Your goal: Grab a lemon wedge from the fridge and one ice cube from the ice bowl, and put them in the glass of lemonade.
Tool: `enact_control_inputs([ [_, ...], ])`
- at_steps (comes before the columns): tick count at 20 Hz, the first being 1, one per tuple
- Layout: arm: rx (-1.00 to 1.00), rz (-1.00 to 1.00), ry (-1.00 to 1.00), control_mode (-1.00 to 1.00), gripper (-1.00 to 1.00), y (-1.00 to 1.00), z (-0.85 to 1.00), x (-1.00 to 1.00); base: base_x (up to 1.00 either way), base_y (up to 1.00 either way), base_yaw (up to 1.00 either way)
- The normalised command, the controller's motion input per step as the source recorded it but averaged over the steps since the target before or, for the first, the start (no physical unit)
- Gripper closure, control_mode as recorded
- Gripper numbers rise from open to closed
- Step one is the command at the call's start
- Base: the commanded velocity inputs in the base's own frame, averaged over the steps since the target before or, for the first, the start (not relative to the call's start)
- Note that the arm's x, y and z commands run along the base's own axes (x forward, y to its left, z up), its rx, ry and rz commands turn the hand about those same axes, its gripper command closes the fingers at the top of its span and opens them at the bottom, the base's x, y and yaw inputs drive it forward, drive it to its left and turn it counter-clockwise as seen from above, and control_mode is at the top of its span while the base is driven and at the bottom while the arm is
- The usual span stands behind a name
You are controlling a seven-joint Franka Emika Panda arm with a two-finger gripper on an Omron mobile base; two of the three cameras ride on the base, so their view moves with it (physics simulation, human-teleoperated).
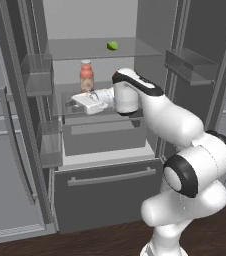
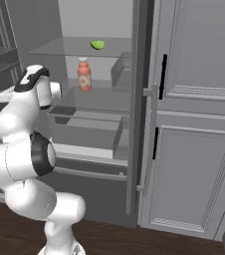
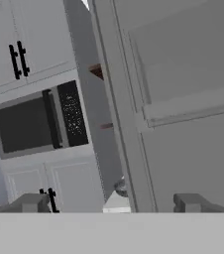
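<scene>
The dark grey fridge point(image 1: 105, 185) stands with both doors swung open. On its top glass shelf lies the lemon wedge point(image 1: 112, 45) point(image 2: 97, 45), a tiny yellow-green chunk. My gripper point(image 1: 77, 102) is in front of the fridge at about middle-shelf height, well below and left of the wedge, pointing left. In the hand view its two fingertips point(image 3: 32, 202) stand wide apart with nothing between them, so the gripper point(image 3: 111, 203) is open. The ice bowl, ice cube and glass of lemonade are out of view.
A pink-labelled bottle point(image 1: 87, 76) point(image 2: 84, 74) stands on the middle shelf. Door bins point(image 1: 37, 75) line the left door. Light grey cabinets point(image 2: 194, 149) stand right of the fridge. The hand view looks at a microwave point(image 3: 34, 119) and a grey door panel point(image 3: 183, 99).
</scene>
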Motion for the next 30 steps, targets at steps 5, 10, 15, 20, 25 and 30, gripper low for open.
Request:
enact_control_inputs([
  [5,-0.39,-0.17,0.11,-1.00,-1.00,-0.49,0.14,0.00,0.00,0.00,0.00],
  [10,-0.53,-0.24,0.07,-1.00,-1.00,-0.43,0.00,0.04,0.00,0.00,0.00],
  [15,-0.53,-0.34,0.03,-1.00,-1.00,-0.36,-0.14,0.02,0.00,0.00,0.00],
  [20,-0.40,-0.51,0.16,-1.00,-1.00,-0.45,-0.05,0.02,0.00,0.00,0.00],
  [25,-0.31,-0.55,0.16,-1.00,-1.00,-0.54,0.00,-0.03,0.00,0.00,0.00],
  [30,-0.03,-0.39,-0.12,-1.00,-1.00,-0.67,-0.04,-0.57,0.00,0.00,0.00],
])
